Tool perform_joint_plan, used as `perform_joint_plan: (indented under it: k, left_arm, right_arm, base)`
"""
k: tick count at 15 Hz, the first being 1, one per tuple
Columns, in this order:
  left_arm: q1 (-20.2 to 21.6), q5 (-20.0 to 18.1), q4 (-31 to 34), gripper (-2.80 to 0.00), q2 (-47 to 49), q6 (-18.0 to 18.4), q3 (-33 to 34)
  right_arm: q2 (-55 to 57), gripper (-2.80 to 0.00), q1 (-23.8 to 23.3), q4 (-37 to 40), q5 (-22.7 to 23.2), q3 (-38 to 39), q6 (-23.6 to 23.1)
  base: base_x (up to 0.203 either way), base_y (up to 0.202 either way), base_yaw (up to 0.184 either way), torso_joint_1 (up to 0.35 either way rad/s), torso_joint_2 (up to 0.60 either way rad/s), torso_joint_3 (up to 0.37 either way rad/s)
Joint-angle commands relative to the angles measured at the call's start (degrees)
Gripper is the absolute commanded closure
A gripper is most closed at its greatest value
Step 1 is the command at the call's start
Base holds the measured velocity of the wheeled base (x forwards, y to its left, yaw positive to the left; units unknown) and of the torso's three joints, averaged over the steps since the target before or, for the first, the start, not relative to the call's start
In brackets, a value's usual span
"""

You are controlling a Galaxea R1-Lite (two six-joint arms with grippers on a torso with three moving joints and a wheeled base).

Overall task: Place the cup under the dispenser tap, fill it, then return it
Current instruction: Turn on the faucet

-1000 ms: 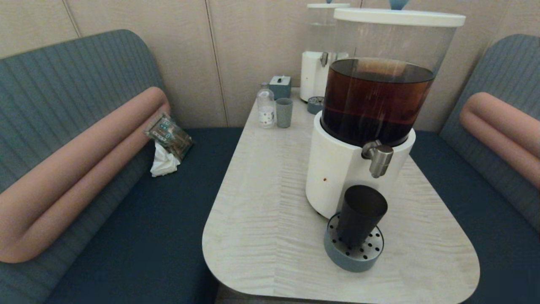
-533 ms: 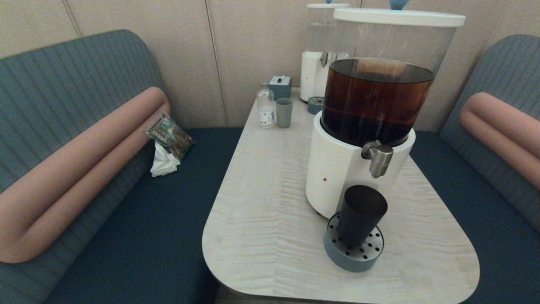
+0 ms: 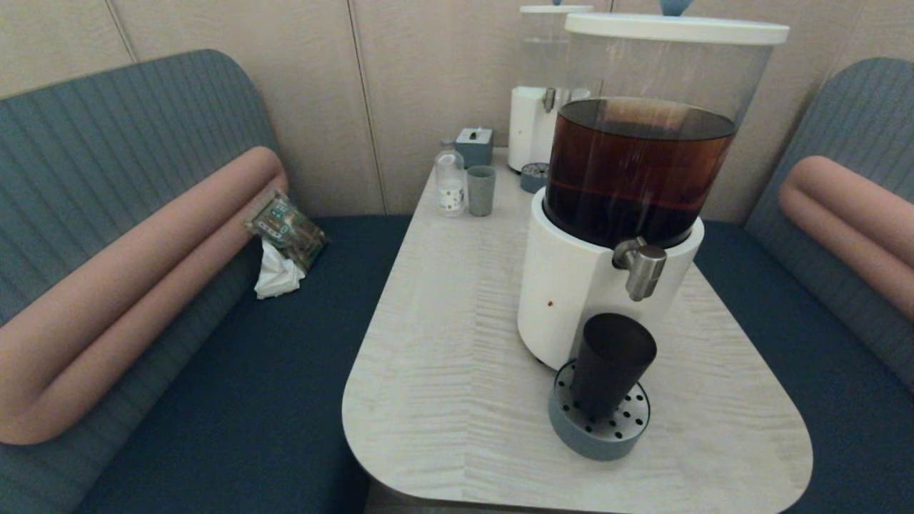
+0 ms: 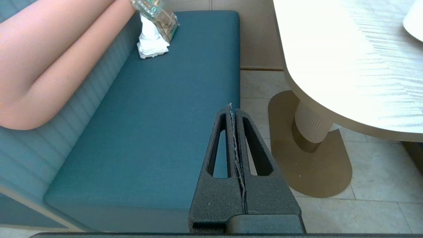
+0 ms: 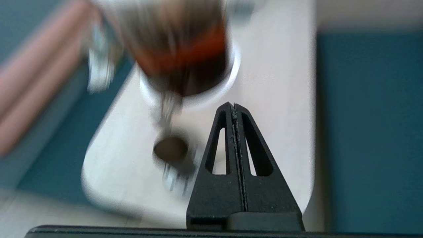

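On the far left is a blue bench (image 3: 214,371) with a pink roll cushion (image 3: 128,300). On its seat, against the cushion, lies a plastic packet (image 3: 285,228) with a white tissue (image 3: 275,275) just in front of it.

The left gripper (image 4: 231,110) does not show in the head view. Its own wrist view shows it over the near end of the bench seat, beside the table's pedestal (image 4: 310,127), with its two fingers pressed flat together and nothing between them.

The pale wooden table (image 3: 443,357) stands in the middle. At its far left edge are a small clear bottle (image 3: 450,182) and a small grey-green cup (image 3: 480,190), just beside each other, with a small blue box (image 3: 474,146) behind them.

More to the right stands the big dispenser (image 3: 628,193), with a white base and a clear tank of brown liquid. The dispenser tap (image 3: 640,265) sticks out from its near side. The cup (image 3: 610,364) stands upright on a round perforated drip tray (image 3: 600,421), directly below the tap, near the front of the table. Nothing touches it. Behind the big dispenser a smaller dispenser (image 3: 539,107) stands by the wall.

The right gripper (image 5: 233,107) is seen only in its wrist view. It is in the air on the near right side of the table, apart from the cup, with the jaws clenched and empty.
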Motion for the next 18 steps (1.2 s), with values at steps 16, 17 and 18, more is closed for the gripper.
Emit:
perform_joint_plan:
  k: [16, 17, 18]
  left_arm:
    - [0.02, 0.02, 0.00, 0.00, 0.09, -0.01, 0.08]
    - [0.02, 0.02, 0.00, 0.00, 0.09, -0.01, 0.00]
    - [0.02, 0.02, 0.00, 0.00, 0.09, -0.01, 0.02]
  right_arm:
    - [24.28, 0.00, 10.37, 1.48, 6.39, -5.84, -0.12]
    - [25.00, 0.00, 10.38, 0.17, 6.68, -5.56, -0.05]
    - [25.87, 0.00, 10.38, -0.57, 6.73, -5.56, 0.01]
  base:
    - [0.000, 0.000, 0.000, 0.000, 0.00, 0.000]
    - [0.000, 0.000, 0.000, 0.000, 0.00, 0.000]
    - [0.000, 0.000, 0.000, 0.000, 0.00, 0.000]
